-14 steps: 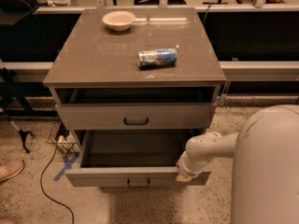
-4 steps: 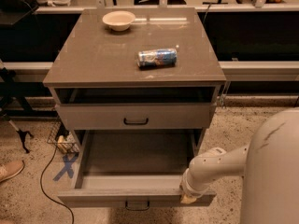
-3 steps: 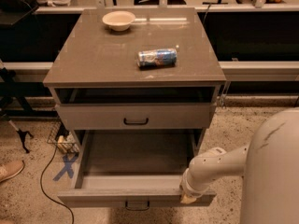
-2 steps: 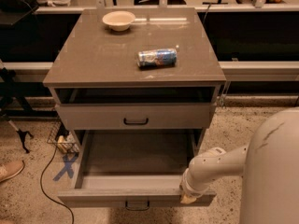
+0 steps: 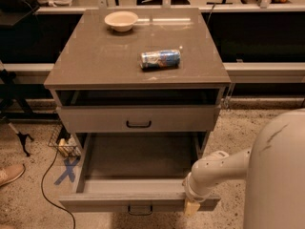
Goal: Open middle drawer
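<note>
middle drawer point(image 5: 105, 202) stands pulled far out at 6 o'clock, grey inside showing, below the shut upper drawer point(image 5: 95, 119). gripper point(image 5: 191, 205) sits at its front's right end, 5 o'clock; whether it is clamped cannot be told.

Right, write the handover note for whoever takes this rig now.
Gripper: low in the camera view, at the right end of the front panel of the middle drawer; the arm comes in from the right.
Middle drawer: pulled well out, grey inside showing, handle free.
Drawer above: shut.
Bowl and can: on the cabinet top.
Done: the opening looks complete.
Left: probably only backing the arm away.
</note>
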